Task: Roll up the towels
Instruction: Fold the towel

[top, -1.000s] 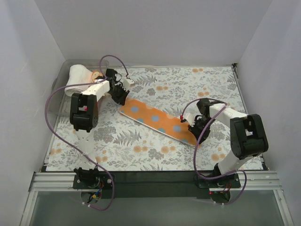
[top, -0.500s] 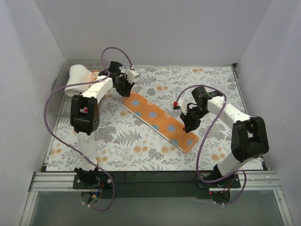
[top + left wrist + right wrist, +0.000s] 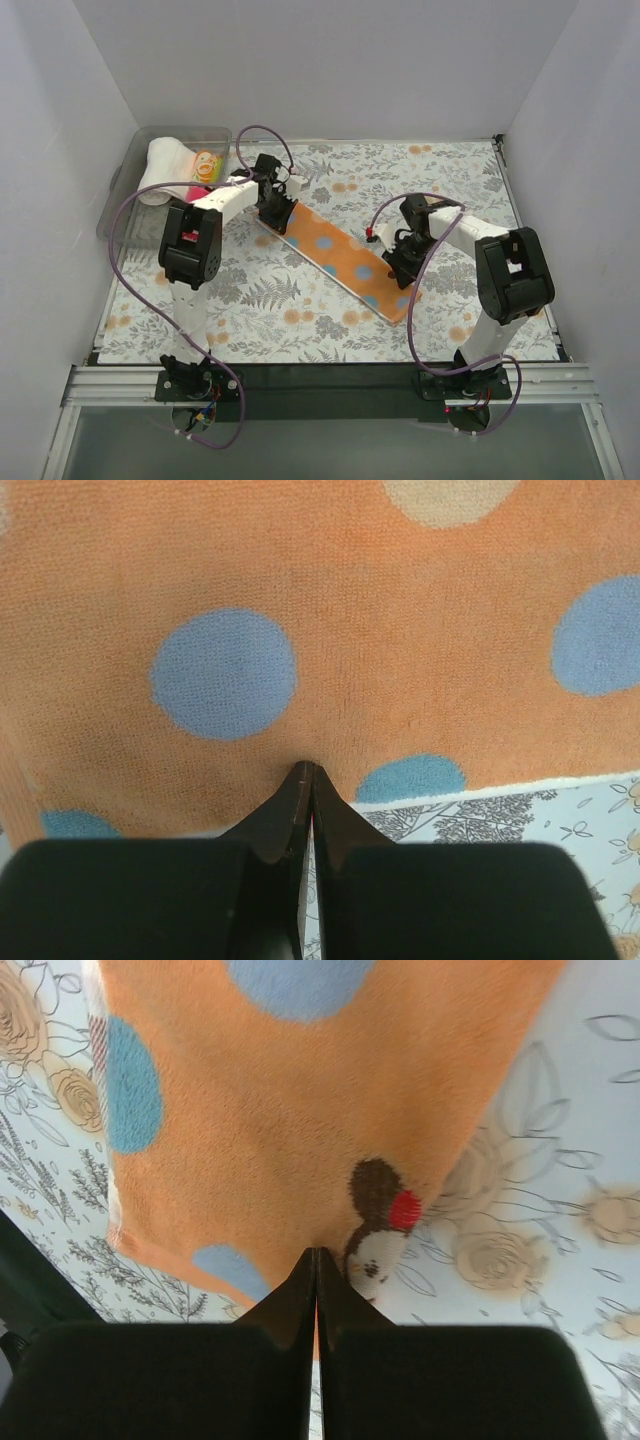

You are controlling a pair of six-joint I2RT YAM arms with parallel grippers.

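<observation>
An orange towel with blue and pale spots [image 3: 335, 258] lies flat as a long strip, running diagonally from far left to near right on the floral covering. My left gripper [image 3: 277, 218] sits at its far-left end. In the left wrist view the jaws [image 3: 305, 765] are closed with the tips pinching the towel [image 3: 400, 630] just inside its edge. My right gripper [image 3: 398, 272] sits near the near-right end. Its jaws [image 3: 315, 1250] are closed on the towel [image 3: 300, 1110] beside a small mouse figure [image 3: 380, 1220].
A clear plastic bin [image 3: 120, 190] stands at the far left. It holds a white rolled towel [image 3: 160, 170], a yellow patterned towel [image 3: 205, 163] and a magenta one [image 3: 197, 190]. White walls close in the table. The floral covering [image 3: 450, 190] spreads under everything.
Both grippers moved and closed on the towel. The left one went right and slightly nearer, the right one shifted left. The strip now lies a little steeper and further from the bin.
</observation>
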